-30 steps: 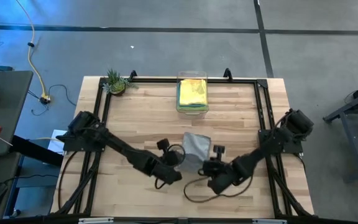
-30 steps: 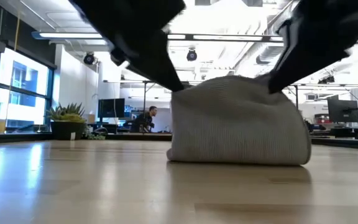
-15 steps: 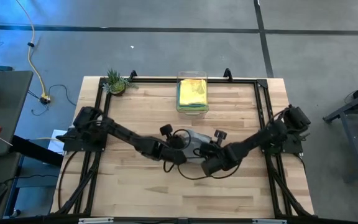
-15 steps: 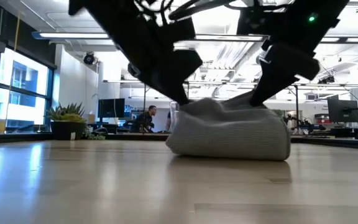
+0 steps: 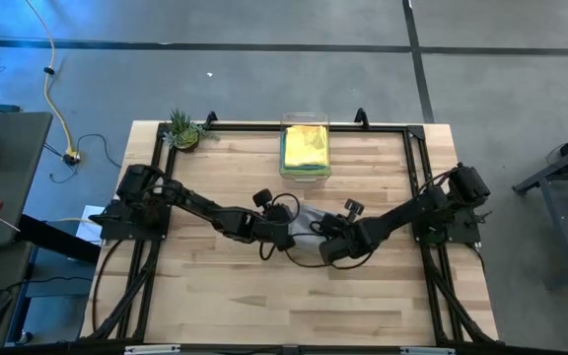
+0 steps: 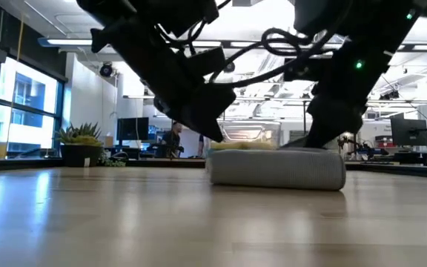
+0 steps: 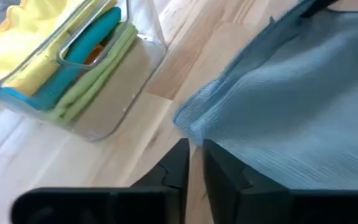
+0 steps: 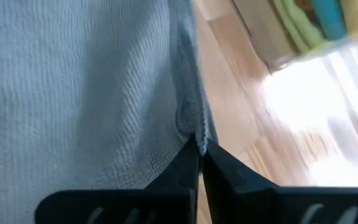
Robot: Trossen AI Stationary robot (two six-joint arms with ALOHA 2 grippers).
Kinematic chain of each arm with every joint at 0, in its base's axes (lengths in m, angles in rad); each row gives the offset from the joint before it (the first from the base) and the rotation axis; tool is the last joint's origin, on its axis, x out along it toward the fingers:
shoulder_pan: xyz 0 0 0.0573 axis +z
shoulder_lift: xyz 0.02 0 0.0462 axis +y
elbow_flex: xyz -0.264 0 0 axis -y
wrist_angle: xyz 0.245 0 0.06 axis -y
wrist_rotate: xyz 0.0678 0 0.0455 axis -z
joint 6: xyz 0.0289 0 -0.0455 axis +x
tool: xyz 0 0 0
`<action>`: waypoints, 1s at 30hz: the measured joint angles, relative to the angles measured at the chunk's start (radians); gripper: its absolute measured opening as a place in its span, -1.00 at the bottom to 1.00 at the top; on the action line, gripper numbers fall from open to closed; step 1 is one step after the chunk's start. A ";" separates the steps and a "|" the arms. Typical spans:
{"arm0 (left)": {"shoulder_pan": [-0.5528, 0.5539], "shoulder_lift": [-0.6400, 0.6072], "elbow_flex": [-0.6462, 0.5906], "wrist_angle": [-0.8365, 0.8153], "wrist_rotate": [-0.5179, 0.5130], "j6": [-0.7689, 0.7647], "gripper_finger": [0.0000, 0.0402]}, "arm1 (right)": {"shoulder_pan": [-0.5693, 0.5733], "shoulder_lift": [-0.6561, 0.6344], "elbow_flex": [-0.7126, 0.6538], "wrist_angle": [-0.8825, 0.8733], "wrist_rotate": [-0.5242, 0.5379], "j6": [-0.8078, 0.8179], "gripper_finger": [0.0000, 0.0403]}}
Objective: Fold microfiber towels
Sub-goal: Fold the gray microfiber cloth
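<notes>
Right gripper [image 8: 199, 149]: jaws closed on the hem of the grey towel [image 8: 73, 81], pinching a corner of the fabric between the fingertips. Left gripper [image 7: 194, 162]: jaws nearly together with a narrow slit between them, tips at the edge of the same grey towel [image 7: 303, 106]; whether any fabric is caught between them cannot be determined.

In the high view both grippers, left [image 5: 282, 237] and right [image 5: 329, 247], meet at the middle of the table [image 5: 215, 296], one on each side of the grey towel [image 5: 309, 219]. In the low view the towel [image 6: 276, 167] lies flat on the table as a low folded pad, with both arms bearing down on its top.

Just beyond it stands a clear plastic bin [image 5: 305, 148] holding yellow, teal and lime green towels [image 7: 61, 56]. A small potted plant [image 5: 182, 129] sits at the far left corner.
</notes>
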 joint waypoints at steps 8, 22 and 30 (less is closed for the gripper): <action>-0.004 -0.051 0.000 -0.099 0.000 0.005 -0.44 | -0.045 0.000 -0.040 0.031 -0.009 -0.002 -1.00; -0.033 -0.044 -0.222 0.300 0.370 0.040 -0.72 | -0.098 -0.002 -0.017 -0.008 -0.014 -0.060 -0.59; -0.020 -0.037 -0.289 0.472 0.471 0.145 -0.98 | -0.117 -0.138 -0.002 -0.028 -0.077 -0.194 -0.38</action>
